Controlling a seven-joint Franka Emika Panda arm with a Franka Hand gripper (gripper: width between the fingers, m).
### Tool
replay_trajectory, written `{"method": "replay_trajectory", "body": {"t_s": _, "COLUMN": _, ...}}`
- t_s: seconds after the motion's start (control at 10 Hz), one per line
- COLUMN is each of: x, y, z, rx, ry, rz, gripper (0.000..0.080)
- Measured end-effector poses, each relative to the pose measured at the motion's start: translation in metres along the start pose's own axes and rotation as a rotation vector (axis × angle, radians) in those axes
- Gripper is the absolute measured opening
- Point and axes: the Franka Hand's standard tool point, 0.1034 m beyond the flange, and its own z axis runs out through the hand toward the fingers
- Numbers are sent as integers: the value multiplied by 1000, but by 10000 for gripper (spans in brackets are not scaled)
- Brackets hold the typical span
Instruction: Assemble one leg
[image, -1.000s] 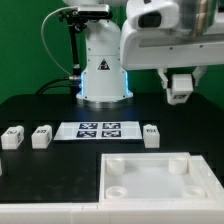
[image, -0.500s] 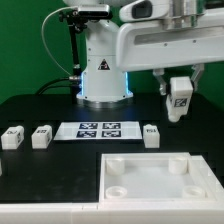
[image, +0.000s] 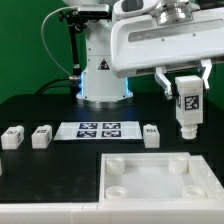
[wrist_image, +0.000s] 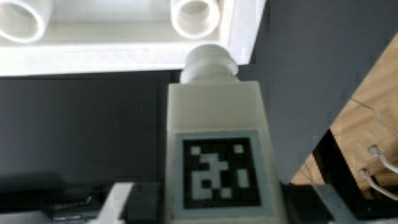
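My gripper (image: 187, 88) is shut on a white leg (image: 188, 104) with a black-and-white tag on its face. It holds the leg upright in the air at the exterior view's right, above the far right part of the large flat white square piece (image: 165, 180) with round corner sockets. In the wrist view the leg (wrist_image: 217, 140) fills the middle, its round peg end pointing at the white piece (wrist_image: 107, 50), where two sockets show. Three more legs lie on the black table: two on the exterior view's left (image: 12, 137) (image: 41, 136) and one at mid right (image: 151, 135).
The marker board (image: 99, 130) lies flat between the loose legs. The robot base (image: 103, 70) stands behind it. The white piece lies at the table's near edge.
The gripper has moved toward the exterior view's right and come closer with the leg in it. More of the leg's tagged face now shows.
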Motion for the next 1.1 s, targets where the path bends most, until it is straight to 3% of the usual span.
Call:
{"method": "replay_trajectory", "body": {"t_s": 0.3, "x": 0, "y": 0, "z": 1, "rx": -1, "ry": -3, "rz": -6, "gripper": 291}}
{"method": "replay_trajectory", "body": {"t_s": 0.4, "x": 5, "y": 1, "z": 9, "rx": -6, "ry": -59, "rz": -18, "gripper": 291}}
{"method": "replay_trajectory", "body": {"t_s": 0.5, "x": 22, "y": 5, "z": 26, "rx": -17, "ry": -65, "rz": -19, "gripper": 291}}
{"method": "replay_trajectory", "body": {"t_s": 0.6, "x": 27, "y": 10, "z": 43, "rx": -28, "ry": -56, "rz": -22, "gripper": 291}}
{"method": "replay_trajectory", "body": {"t_s": 0.8, "x": 18, "y": 5, "z": 59, "rx": -24, "ry": -69, "rz": -18, "gripper": 291}}
{"method": "replay_trajectory", "body": {"t_s": 1.1, "x": 6, "y": 2, "z": 69, "rx": -22, "ry": -74, "rz": -14, "gripper": 291}}
